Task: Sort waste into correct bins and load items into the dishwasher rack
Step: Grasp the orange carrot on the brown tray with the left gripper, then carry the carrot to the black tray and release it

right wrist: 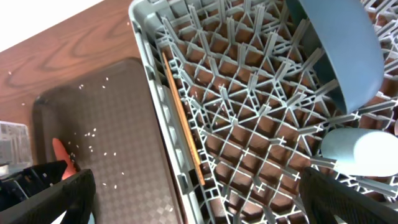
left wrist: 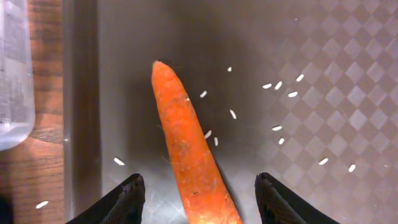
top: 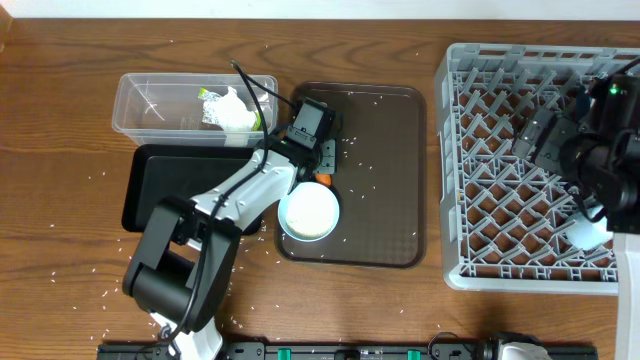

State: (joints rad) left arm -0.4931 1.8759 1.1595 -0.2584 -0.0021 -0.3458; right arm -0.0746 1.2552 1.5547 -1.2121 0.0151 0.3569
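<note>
Orange carrot [left wrist: 189, 143] lies on the brown serving tray [top: 385, 180], tip pointing away from my left gripper [left wrist: 199, 179]. Its 2 fingers stand apart on either side of the thick end, with a gap showing at each side, so nothing is gripped. White rice grains [left wrist: 277, 87] dot the tray around it. A white bowl [top: 309, 213] sits on the same tray, just beside my left arm. To the tray's left, the clear tub [top: 150, 110] holds a wrapper and tissue [top: 228, 108], and the black tray [top: 150, 185] lies beside the tub. My right gripper [right wrist: 196, 186] hangs spread wide over the grey rack [top: 480, 150], holding nothing. A dark-blue dish [right wrist: 339, 43] and a light-blue cup [right wrist: 367, 152] rest in that rack.
</note>
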